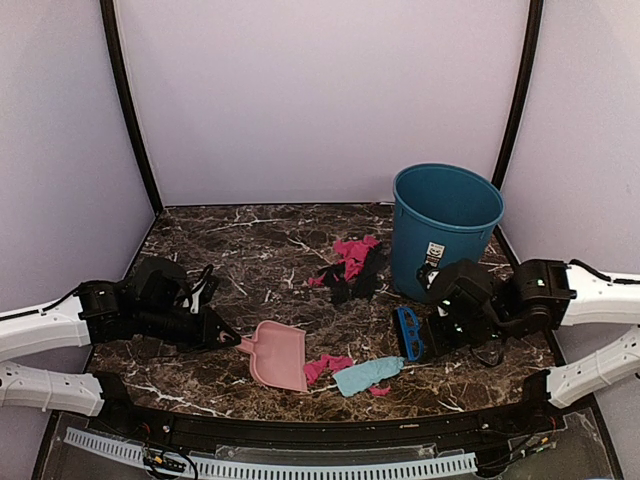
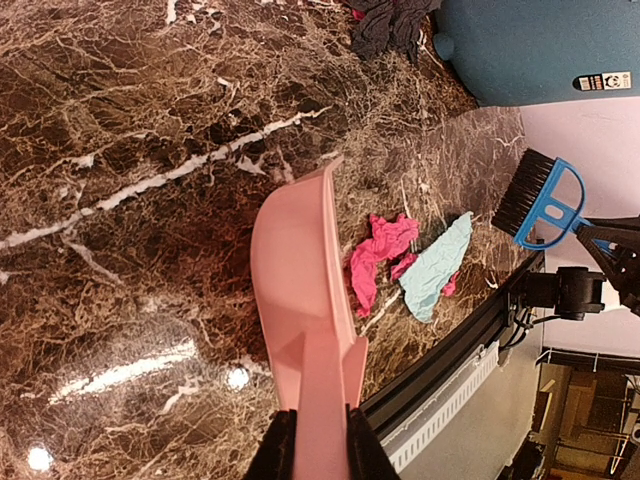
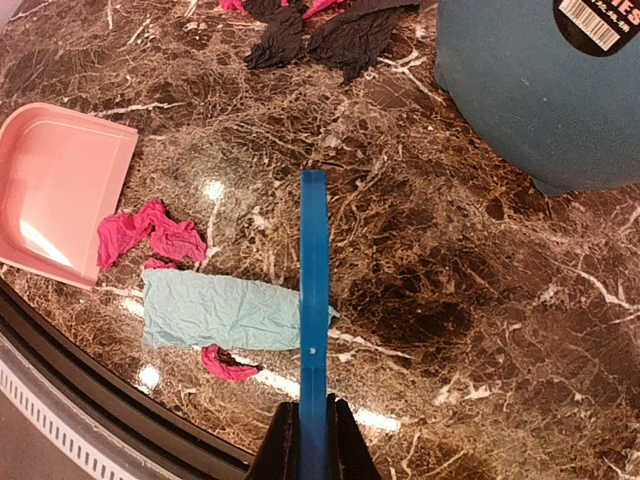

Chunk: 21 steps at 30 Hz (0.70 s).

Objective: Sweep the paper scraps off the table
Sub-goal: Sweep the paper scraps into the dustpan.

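My left gripper is shut on the handle of the pale-pink dustpan, which rests on the table near the front edge. Just right of its mouth lie paper scraps: a magenta piece and a light blue one. My right gripper is shut on the blue hand brush, held right of those scraps. More magenta and black scraps lie further back.
A teal bin stands at the back right, beside the far scrap pile and behind my right arm. The table's black front rim runs just below the near scraps.
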Motion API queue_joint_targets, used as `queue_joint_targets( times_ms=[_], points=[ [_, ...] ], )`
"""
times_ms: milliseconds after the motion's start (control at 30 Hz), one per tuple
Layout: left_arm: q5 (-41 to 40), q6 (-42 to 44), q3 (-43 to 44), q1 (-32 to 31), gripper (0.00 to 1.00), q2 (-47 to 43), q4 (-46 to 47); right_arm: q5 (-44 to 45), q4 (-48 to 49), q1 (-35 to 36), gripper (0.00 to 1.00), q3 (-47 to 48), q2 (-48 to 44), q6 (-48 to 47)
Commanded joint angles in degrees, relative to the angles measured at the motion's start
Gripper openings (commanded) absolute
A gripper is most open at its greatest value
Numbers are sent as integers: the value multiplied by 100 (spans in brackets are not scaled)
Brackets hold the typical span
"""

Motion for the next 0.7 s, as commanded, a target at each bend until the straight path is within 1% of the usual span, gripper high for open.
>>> queue_joint_targets(
  times_ms=[0,133,233,433,667],
  points=[
    [-36,92,43,-19,0,43,-122,49,-638,54,0,237,94,270],
    [0,118,54,-18,0,72,-95,-88,-924,50,0,375,587,309],
    [58,154,57,-20,0,98,-72,-213,-947,52,0,405,877,277],
    [44,129,99,-20,0,238,-176,-990,-221,51,0,227,1137,-14],
    [72,132,308,-18,0,567,-542,-1388,249,54,0,210,1425,-163]
  ],
)
